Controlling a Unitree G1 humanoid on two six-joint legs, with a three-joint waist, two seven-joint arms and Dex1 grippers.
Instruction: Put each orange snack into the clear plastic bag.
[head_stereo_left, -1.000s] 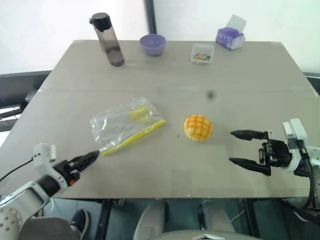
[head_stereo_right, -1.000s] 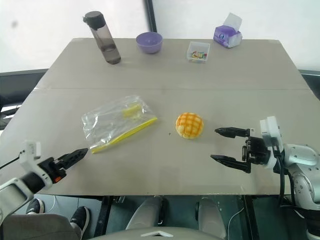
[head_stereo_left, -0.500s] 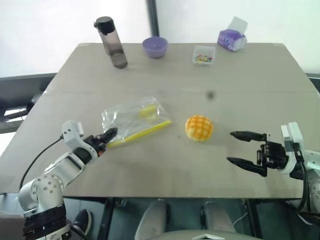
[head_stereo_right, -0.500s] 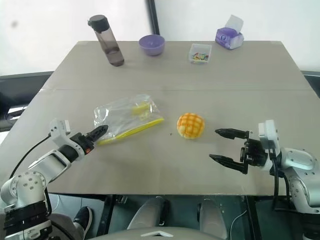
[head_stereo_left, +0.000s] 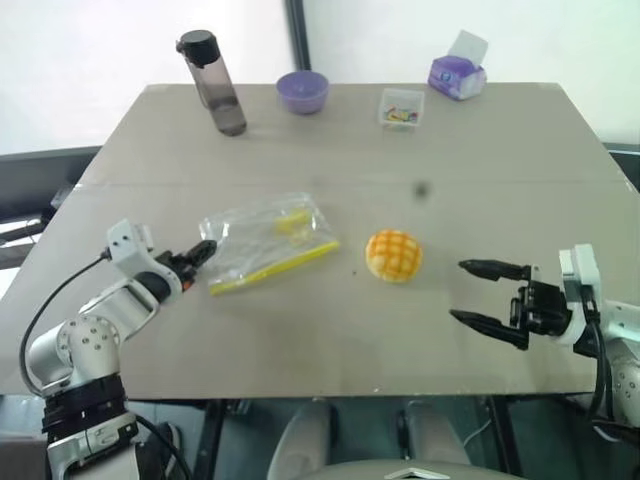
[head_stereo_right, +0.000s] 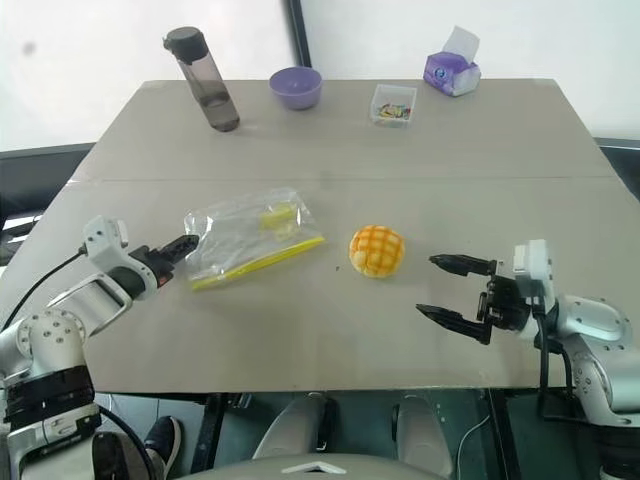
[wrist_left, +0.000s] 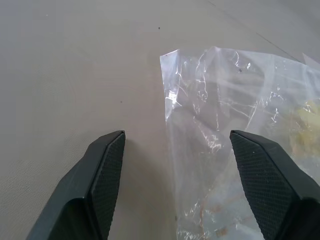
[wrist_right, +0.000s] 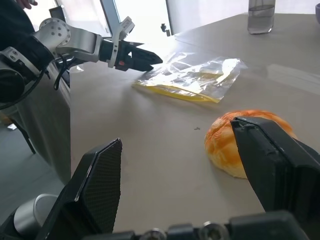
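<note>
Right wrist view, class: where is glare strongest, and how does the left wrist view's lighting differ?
Right wrist view: the bright window behind washes out the background, and the clear plastic bag glints. Left wrist view: soft, even light on the table, with small highlights on the bag's creases.

The orange snack (wrist_right: 245, 142) sits on the grey table (wrist_right: 150, 150), its crisscross top half hidden behind one finger of the right gripper (wrist_right: 190, 175), whose two black fingers stand wide apart with nothing between them. Beyond the snack lies the clear plastic bag (wrist_right: 192, 75), flat, yellow strip along its near edge. The left gripper (wrist_right: 150, 59) reaches in at the bag's corner. A dark bottle (wrist_right: 261, 16) stands far behind the bag.
</note>
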